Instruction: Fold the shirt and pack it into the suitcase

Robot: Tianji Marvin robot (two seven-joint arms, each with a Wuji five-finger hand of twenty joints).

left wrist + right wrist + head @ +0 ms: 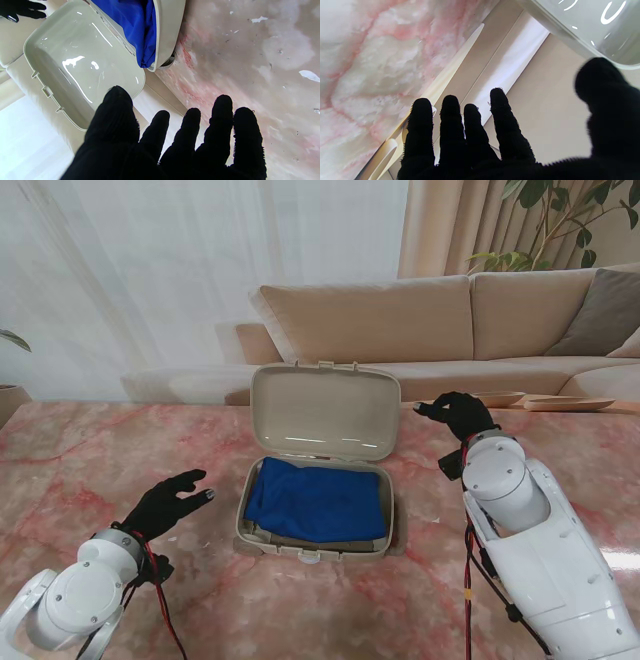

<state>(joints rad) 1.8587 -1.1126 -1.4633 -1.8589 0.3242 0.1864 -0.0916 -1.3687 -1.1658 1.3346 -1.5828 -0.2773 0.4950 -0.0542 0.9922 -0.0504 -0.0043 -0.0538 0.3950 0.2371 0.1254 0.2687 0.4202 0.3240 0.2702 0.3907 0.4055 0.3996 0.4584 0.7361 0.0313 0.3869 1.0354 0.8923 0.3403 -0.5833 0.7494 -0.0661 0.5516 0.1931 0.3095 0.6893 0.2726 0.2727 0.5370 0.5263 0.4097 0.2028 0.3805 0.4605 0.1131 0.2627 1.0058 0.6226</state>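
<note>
On the left, a leaf (12, 339) pokes in beside the white curtain (200, 270) that fills the far wall. The table (70, 460) is glossy pink-and-white marble, veined red, running the full width of the scene. The left hand (165, 502), black-gloved, hovers over the near-left marble with fingers (221, 117) spread and holding nothing, just left of the case. The case (320, 465) sits in the middle, beige, its lid (325, 412) standing up at the far side, shiny inside. The shirt (318, 500), blue and folded, lies in the case's tray, filling most of it, with a strip of tan lining showing along the near edge. Behind the table stands a beige sofa (420, 320) with a grey cushion (605, 310) at its right end and a plant (560, 220) beyond it. The right hand (458, 415) floats near the lid's right corner, above the far edge of the table, fingers (500, 110) loosely extended and apart, grasping nothing. Pale trays (565, 402) lie at the far right.
</note>
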